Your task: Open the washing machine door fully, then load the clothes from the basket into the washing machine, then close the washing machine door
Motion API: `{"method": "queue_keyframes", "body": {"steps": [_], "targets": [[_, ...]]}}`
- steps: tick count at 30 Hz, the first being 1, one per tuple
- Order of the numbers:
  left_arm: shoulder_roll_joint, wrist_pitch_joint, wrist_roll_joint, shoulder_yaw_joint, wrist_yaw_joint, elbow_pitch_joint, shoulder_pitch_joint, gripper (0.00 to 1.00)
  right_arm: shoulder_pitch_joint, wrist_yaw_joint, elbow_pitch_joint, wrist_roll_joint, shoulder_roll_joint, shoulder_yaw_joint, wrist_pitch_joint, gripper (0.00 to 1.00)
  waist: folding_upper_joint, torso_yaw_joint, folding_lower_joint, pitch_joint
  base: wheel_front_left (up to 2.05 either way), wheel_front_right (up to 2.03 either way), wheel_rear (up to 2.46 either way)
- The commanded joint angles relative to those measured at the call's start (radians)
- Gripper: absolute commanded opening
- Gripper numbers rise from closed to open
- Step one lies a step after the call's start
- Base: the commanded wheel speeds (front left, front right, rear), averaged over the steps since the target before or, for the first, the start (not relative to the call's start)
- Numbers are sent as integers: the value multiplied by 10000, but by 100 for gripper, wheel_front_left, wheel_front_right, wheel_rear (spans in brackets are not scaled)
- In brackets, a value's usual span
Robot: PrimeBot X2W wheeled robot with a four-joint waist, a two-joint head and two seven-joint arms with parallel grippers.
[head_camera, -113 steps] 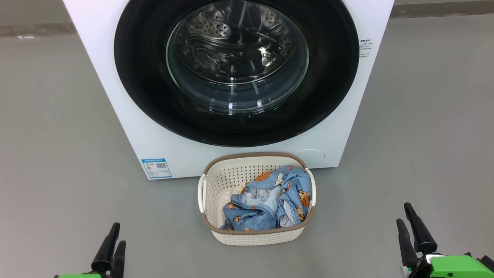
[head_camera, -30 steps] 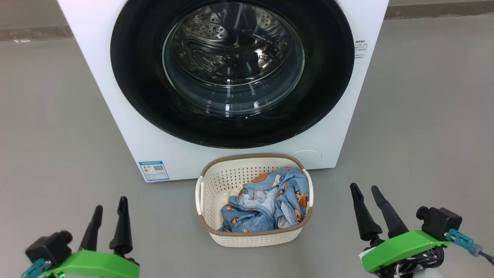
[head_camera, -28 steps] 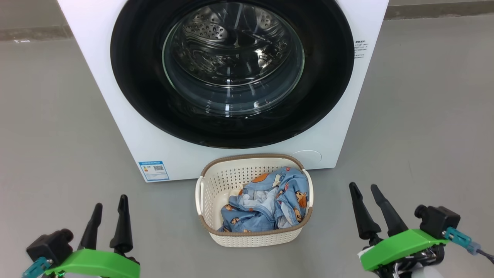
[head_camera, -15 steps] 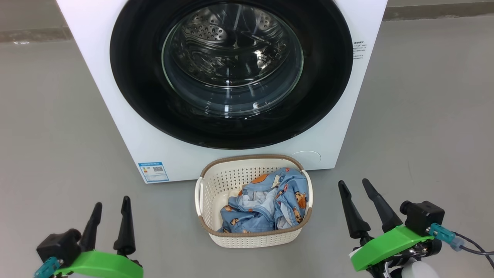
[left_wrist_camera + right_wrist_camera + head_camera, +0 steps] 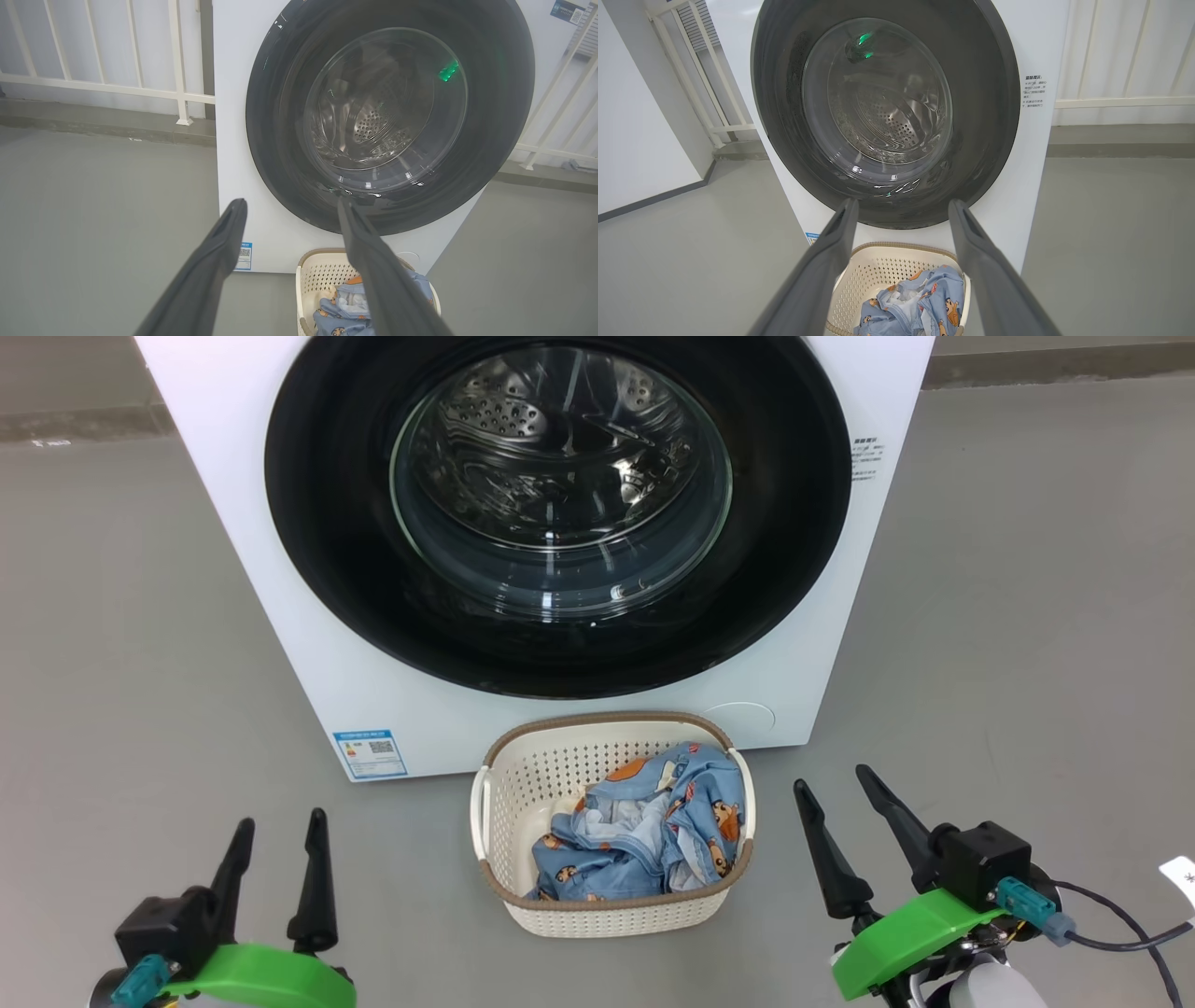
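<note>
On the washing machine (image 5: pixel 355 681), the blue label (image 5: pixel 370 753) is too small to read; the door (image 5: pixel 327 523) is shut. The left hand (image 5: pixel 282 819) and right hand (image 5: pixel 831 777) gape empty.

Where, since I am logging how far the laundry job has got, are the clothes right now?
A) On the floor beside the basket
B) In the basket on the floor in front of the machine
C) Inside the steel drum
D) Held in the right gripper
B: the clothes lie bunched in the basket, in front of the washing machine. The washing machine door is shut, and the left gripper and right gripper are open and empty.
</note>
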Motion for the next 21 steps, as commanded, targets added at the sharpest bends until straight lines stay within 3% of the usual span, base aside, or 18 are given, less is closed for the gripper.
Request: {"method": "queue_keyframes", "body": {"steps": [1,21], "targets": [[199,-231,386,228,-45,-177,-511,100,-473,15,-202,-493,-17,303,-212,100,0,-11,0,-18,0,0,0],[329,-310,328,174,-64,-115,-516,100,-434,16,-244,-646,-18,120,-291,100,0,-3,0,-29,0,0,0]]}}
